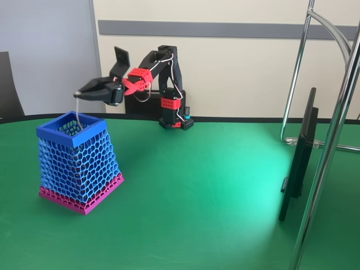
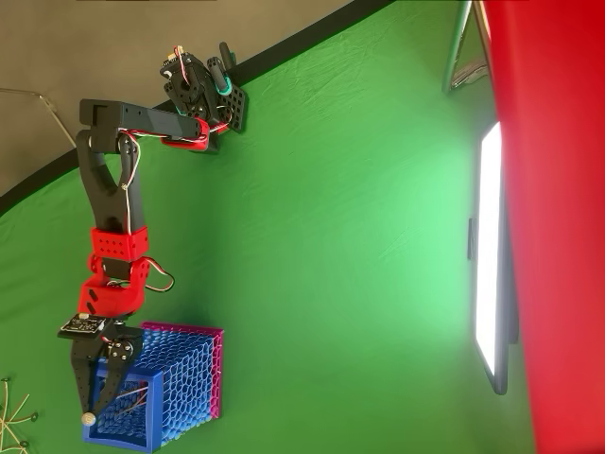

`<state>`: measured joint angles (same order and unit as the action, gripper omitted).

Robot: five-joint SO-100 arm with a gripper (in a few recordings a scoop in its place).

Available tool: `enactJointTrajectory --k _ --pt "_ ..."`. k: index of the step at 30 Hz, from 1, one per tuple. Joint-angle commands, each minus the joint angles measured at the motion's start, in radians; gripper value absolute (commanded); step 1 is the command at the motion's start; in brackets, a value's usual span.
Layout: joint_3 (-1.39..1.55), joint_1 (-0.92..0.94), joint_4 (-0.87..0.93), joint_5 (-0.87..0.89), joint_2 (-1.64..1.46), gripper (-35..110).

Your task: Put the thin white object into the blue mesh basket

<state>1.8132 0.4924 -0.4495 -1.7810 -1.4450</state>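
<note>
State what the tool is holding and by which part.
The tool grips the thin white object by its upper end; the rest hangs down into the blue mesh basket.

One basket (image 1: 76, 163) — one white stick (image 1: 77, 112)

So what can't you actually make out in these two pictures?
- Lower end of the thin white object: fixed view, lost behind the blue mesh basket rim.
- The tool tips' grip: overhead view, too small to judge.
- Basket's inside floor: both views, hidden by mesh.
- Pale sticks: overhead view, cut off by the left edge.
</note>
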Motion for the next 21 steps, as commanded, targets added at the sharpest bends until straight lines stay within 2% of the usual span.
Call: enactJointTrajectory --k 1,11,17,21 --pt "0.035 -0.034 -0.037 0.023 -0.072 9" --pt "0.173 -0.117 -0.061 0.146 -0.190 13" --pt "0.227 -0.133 -0.074 0.222 -0.244 8" --pt "0.302 -0.156 -0.153 0.310 -0.304 1"
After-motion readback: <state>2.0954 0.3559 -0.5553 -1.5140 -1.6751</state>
